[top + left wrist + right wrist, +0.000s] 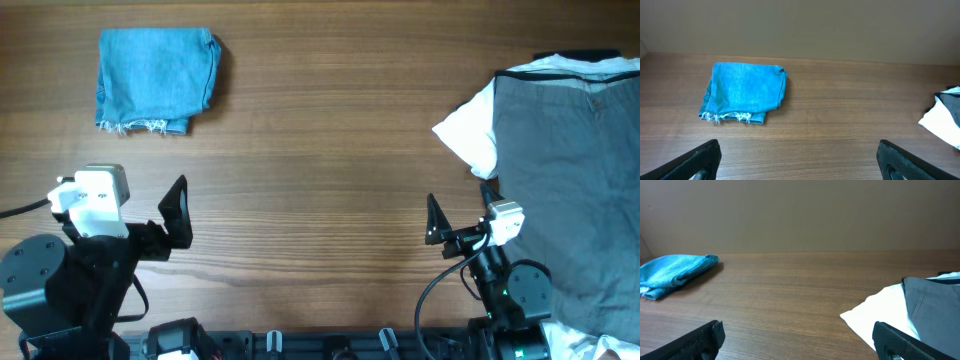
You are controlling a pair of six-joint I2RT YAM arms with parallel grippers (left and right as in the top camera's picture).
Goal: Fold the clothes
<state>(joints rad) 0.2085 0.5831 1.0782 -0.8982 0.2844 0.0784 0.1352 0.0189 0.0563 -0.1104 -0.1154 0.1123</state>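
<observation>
Denim jeans (155, 80) lie folded in a compact bundle at the far left of the bench (330, 150), frayed hem toward the arms. A dark grey garment (570, 180) lies over a white cloth (470, 130) at the right edge, near the right hand (799, 330). That hand and the left hand (799, 150) are spread wide, holding nothing, well apart from the jeans.

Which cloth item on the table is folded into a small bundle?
The jeans, far left, with the frayed hem showing. The grey garment lies spread flat over the white cloth on the right.
</observation>
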